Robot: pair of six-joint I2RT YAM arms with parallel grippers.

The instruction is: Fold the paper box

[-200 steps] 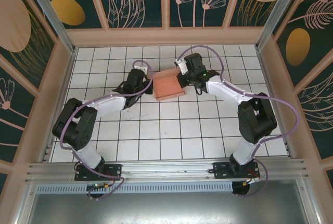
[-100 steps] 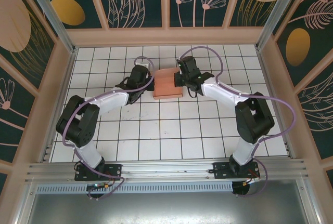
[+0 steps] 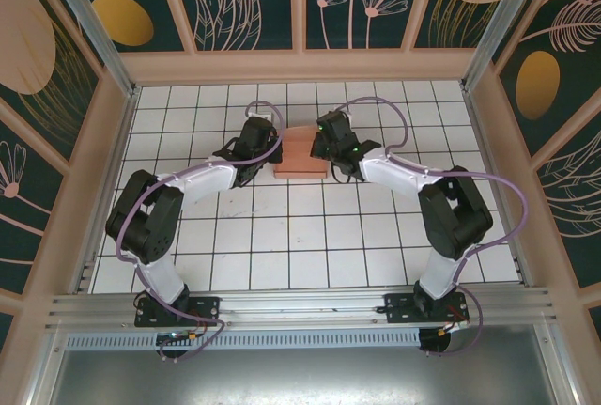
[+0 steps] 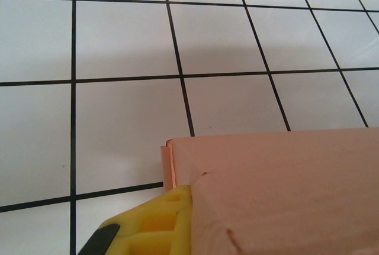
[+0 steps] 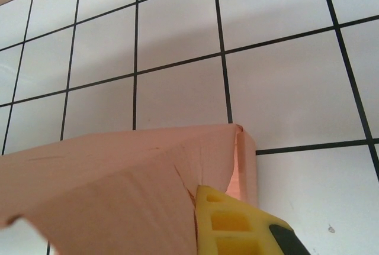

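Pink card sits far out on the tiled table, where the paper box stands as a small shallow rectangle squarely between the two arms. The left gripper meets its left end and the right gripper its right end. Working from opposite ends looks deliberate: with thin card braced at both sides, one arm can press a wall or flap home without the whole box skating over the smooth tiles. The left wrist view shows the left yellow pad lying against a corner where a doubled wall edge shows as a narrow, brighter strip. A diagonal crease runs from that corner across the panel. The right wrist view shows the right yellow pad tucked under the opposite corner, where the card bows upward and a short tear or score line runs from the pad toward the fold. Each wrist view gives only one pad, the other being behind the card, so I cannot tell how wide either pair of jaws stands or whether it truly pinches the wall. The card is matt, salmon-toned, faintly grained and soft at its folds. The pads are bright rubbery blocks with moulded recesses. The tiles are glossy white, ruled by black lines. By my reading the box is mostly formed, with the end corners being firmed up
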